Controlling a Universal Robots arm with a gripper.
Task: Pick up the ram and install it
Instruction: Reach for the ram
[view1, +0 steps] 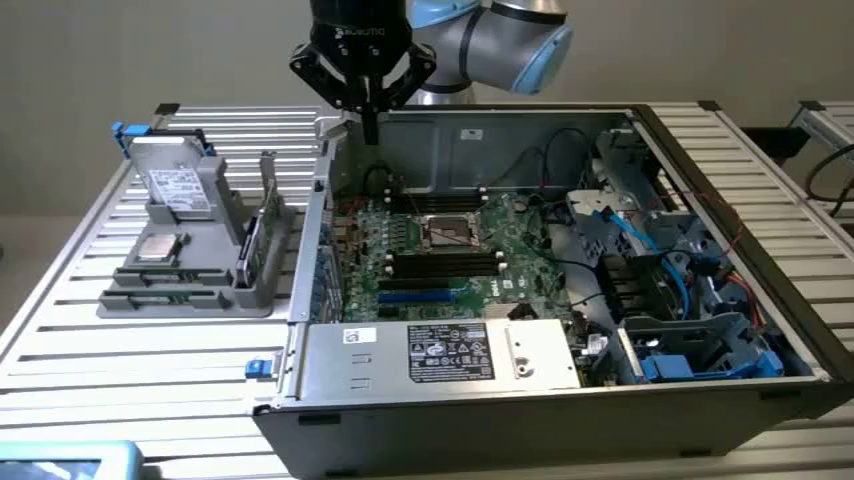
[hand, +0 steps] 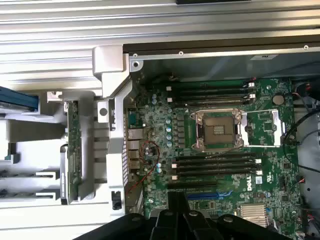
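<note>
Claw, marked Robotiq, hangs closed and empty over the Dell motherboard; ram in grey holder

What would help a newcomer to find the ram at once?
Beside the open computer case, on the exterior view's left, sits a grey holder. In the long, low slots along its front the ram stands on edge: a thin green board, unlike the flat silver processor chip.
</note>
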